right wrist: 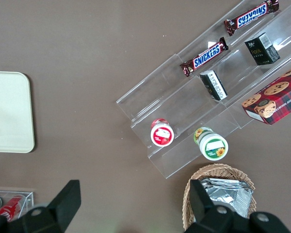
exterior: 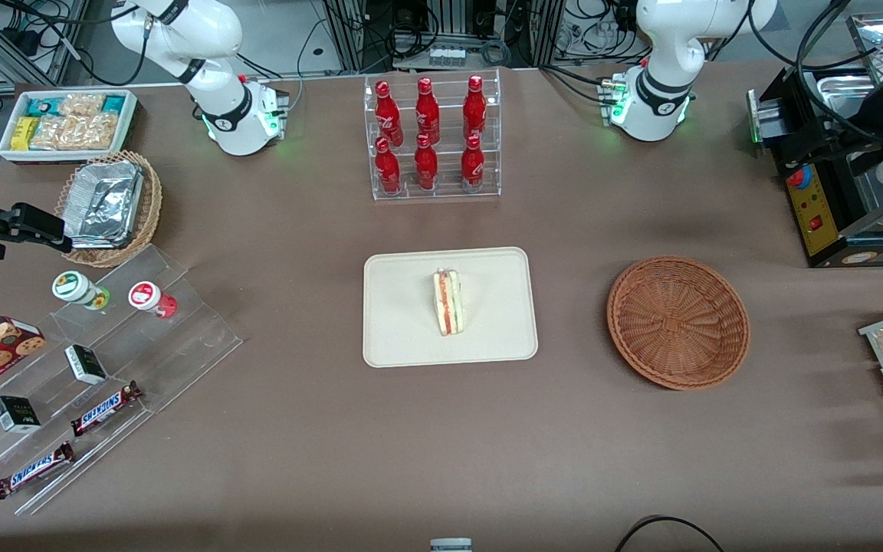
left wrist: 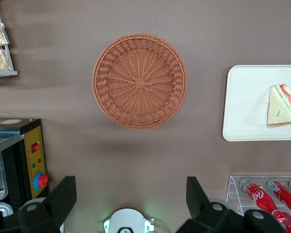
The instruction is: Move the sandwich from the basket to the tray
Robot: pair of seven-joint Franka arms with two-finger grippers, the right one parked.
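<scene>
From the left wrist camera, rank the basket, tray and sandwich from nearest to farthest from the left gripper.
The gripper hangs open and empty above the table, near the working arm's base.
1. basket: nearest, empty, straight ahead of the open fingers.
2. tray: next, off sideways toward the parked arm's end.
3. sandwich: farthest, lying on the tray, past its near edge.

Sandwich [exterior: 448,301] wedge on cream tray [exterior: 395,337], reddish wicker basket [exterior: 677,322] beside
</scene>
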